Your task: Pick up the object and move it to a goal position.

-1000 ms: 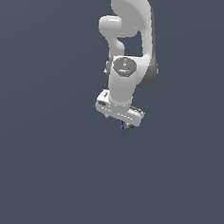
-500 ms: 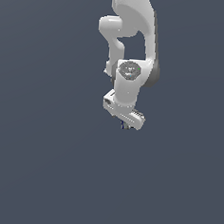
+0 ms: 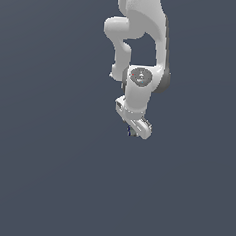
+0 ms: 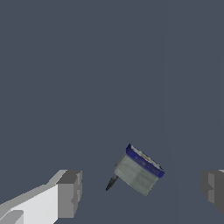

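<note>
Bench (image 3: 40, 174) is filling both views as one flat slate-grey surface, nothing on it that I can make out besides my own hardware and the target. No goal marker is showing in either view, so I can't say where the drop point is.

My arm (image 3: 141, 36) is coming down from the top of the exterior view, wrist folded, pincer (image 3: 135, 127) pointing down and sitting low.

Pincer is released: in the wrist view the two fingers (image 4: 69, 193) are standing well apart, with open space between each one and the target. Not grasping anything.

The object (image 4: 139, 169) is sitting between the fingers, nearer one than the other, untouched. It's reading as a small grey block with a dark navy band along one edge, rotated skew to my finger line. A thin dark sliver is lying just beside it; can't tell if it's part of it or a shadow. In the exterior view it's only a dark speck at the pincer's tip.

My read: I'm still in the approach/align step, grasp not yet made.
- centre the object between the fingers before closing
- yaw the wrist so the pads meet its flat sides, not corners
- finish descending, then close slowly so it isn't getting nudged sideways
</note>
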Controlling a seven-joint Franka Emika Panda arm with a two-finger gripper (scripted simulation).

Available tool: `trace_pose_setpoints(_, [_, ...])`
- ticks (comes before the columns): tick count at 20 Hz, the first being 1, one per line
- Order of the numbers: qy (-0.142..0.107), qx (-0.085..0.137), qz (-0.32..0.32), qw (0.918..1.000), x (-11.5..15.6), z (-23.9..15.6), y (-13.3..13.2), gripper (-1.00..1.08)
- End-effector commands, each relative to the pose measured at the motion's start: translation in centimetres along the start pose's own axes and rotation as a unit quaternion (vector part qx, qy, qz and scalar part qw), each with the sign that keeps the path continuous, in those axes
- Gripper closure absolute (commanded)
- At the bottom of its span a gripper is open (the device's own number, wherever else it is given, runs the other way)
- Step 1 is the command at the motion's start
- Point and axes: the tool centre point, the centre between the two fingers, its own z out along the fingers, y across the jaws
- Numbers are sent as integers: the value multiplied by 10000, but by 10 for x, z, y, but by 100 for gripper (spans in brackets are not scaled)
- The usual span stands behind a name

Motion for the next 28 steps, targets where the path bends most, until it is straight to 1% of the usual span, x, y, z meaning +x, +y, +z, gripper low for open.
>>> trace_pose_setpoints(1, [7,7,328,9995,-5,4,0,-92])
trace_pose_setpoints(5, [21,16,839,9965,-13,11,1,-92])
trace_pose_setpoints(8, [33,24,1223,9925,-19,15,1,-92])
trace_pose_setpoints(11, [47,33,1605,9870,-24,20,2,-92])
trace_pose_setpoints(17, [77,52,2292,9733,-34,28,4,-92])
trace_pose_setpoints(23, [100,67,2748,9614,-40,33,5,-92])
trace_pose_setpoints(28, [111,75,2953,9553,-43,35,6,-92])
